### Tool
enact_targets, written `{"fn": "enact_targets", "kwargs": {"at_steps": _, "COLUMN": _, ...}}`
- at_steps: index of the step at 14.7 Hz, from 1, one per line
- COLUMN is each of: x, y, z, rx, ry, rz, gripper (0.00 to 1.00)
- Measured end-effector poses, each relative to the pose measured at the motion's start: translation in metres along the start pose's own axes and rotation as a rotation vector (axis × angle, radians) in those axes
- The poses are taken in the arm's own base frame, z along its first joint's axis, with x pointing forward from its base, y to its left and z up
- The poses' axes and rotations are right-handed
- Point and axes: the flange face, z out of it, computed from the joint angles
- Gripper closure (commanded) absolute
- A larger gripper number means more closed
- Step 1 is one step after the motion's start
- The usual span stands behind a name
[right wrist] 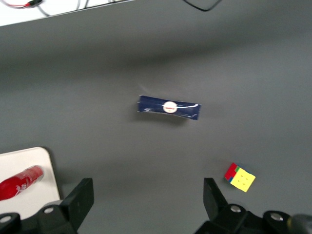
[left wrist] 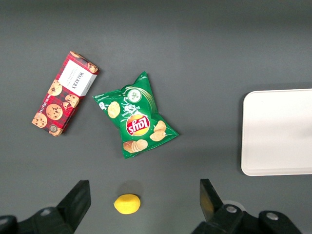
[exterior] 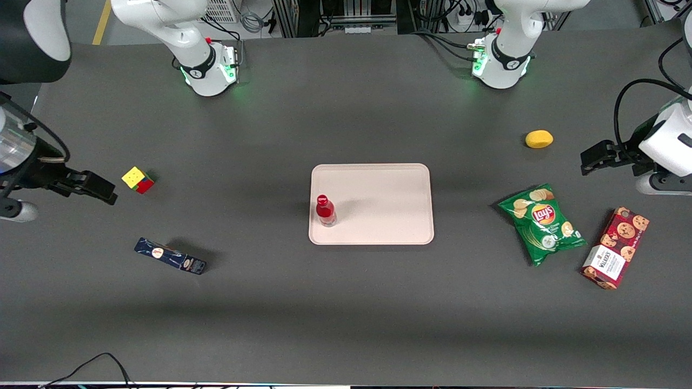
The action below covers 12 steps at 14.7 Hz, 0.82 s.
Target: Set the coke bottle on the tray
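The coke bottle [exterior: 325, 210], small with a red cap and red label, stands upright on the pale pink-beige tray [exterior: 378, 183], close to the tray's edge toward the working arm's end. It also shows in the right wrist view as the coke bottle [right wrist: 20, 183] on a corner of the tray [right wrist: 41, 163]. My right gripper [exterior: 100, 190] hangs open and empty well away from the tray, toward the working arm's end of the table, beside the colour cube. Its fingers [right wrist: 84, 195] stand wide apart over bare table.
A colour cube [exterior: 138, 179] and a dark blue box [exterior: 170, 256] lie near my gripper. Toward the parked arm's end lie a yellow lemon [exterior: 539, 139], a green chips bag [exterior: 542, 222] and a red cookie box [exterior: 615, 248].
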Motion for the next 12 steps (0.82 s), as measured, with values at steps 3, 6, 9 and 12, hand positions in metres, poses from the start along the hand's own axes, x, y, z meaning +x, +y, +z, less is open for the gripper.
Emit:
{"fn": "enact_targets", "kwargs": {"at_steps": 3, "x": 0.006, "y": 0.024, "z": 0.001, "rx": 0.0, "ry": 0.004, "rz": 0.04, "gripper": 0.0}}
{"fn": "enact_targets", "kwargs": {"at_steps": 6, "x": 0.007, "y": 0.03, "z": -0.001, "rx": 0.021, "ry": 0.003, "rz": 0.057, "gripper": 0.0}}
{"fn": "enact_targets", "kwargs": {"at_steps": 9, "x": 0.009, "y": 0.038, "z": -0.001, "rx": 0.08, "ry": -0.013, "rz": 0.088, "gripper": 0.0}}
{"fn": "enact_targets", "kwargs": {"at_steps": 12, "x": 0.009, "y": 0.043, "z": 0.0, "rx": 0.083, "ry": -0.015, "rz": 0.071, "gripper": 0.0}}
